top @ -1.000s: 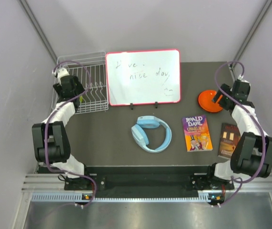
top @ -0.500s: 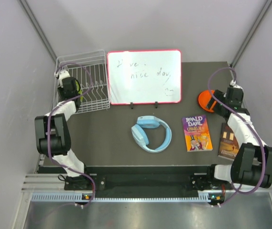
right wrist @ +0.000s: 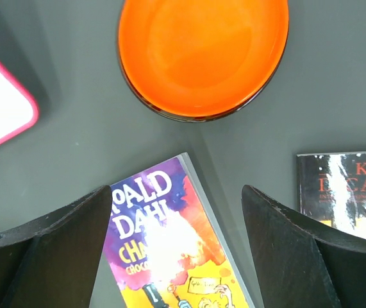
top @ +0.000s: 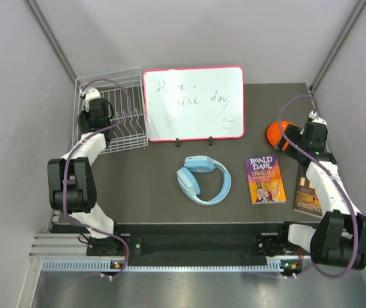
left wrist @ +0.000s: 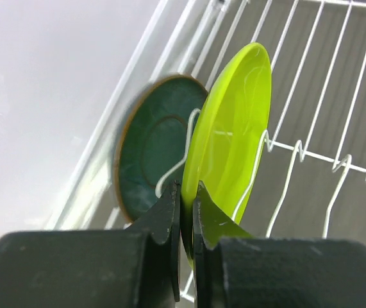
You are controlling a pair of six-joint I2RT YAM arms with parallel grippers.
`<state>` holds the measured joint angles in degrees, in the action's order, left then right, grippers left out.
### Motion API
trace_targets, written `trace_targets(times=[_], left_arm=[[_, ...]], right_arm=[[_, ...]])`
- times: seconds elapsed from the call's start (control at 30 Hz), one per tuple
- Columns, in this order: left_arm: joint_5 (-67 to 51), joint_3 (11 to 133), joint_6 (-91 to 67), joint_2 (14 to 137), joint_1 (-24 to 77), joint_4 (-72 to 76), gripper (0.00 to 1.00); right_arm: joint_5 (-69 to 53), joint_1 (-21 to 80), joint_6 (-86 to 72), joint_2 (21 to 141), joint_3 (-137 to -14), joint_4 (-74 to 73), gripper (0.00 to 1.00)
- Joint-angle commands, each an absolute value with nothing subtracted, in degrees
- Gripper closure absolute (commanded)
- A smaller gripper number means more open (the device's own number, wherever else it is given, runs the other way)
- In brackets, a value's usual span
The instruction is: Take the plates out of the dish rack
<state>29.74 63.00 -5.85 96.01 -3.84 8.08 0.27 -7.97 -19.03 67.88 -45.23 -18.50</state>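
The white wire dish rack [top: 126,133] stands at the far left of the table. Two plates stand upright in its tines: a lime green plate [left wrist: 231,135] and, behind it, a dark green plate [left wrist: 150,147]. My left gripper [left wrist: 186,192] reaches into the rack from its front and is shut on the lime plate's lower rim. An orange plate [right wrist: 202,54] lies flat on the table at the far right, also seen from above [top: 274,135]. My right gripper [right wrist: 176,212] hangs open above the table just short of the orange plate, with nothing between its fingers.
A red-framed whiteboard [top: 193,102] stands next to the rack. Blue headphones [top: 203,179] lie mid-table. A Roald Dahl book [top: 265,178] and a dark book [top: 307,192] lie at the right. Grey walls close in on both sides.
My left gripper has shut on the lime plate's rim. The right arm has pulled back a little from the orange plate, its jaws still open.
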Motion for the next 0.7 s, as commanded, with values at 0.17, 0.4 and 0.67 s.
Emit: trace_targets(times=[0.17,0.4,0.67], left_arm=[[41.22,63.71,0.17,78.94,5.71,9.95,1.0],[18.75,59.87,-18.68,66.55,6.5,-2.37,1.0],[-3.17,54.14,-31.11,64.24,19.93,1.3,1.0]], right_arm=[[0.89,-6.77,-18.37,56.09,-46.14,-22.14,0.17],[-9.65,-5.19,-22.13,50.19,-45.36,-19.27,0.16],[-20.21,6.39,-33.03,49.3,-41.93,-4.24,0.15]])
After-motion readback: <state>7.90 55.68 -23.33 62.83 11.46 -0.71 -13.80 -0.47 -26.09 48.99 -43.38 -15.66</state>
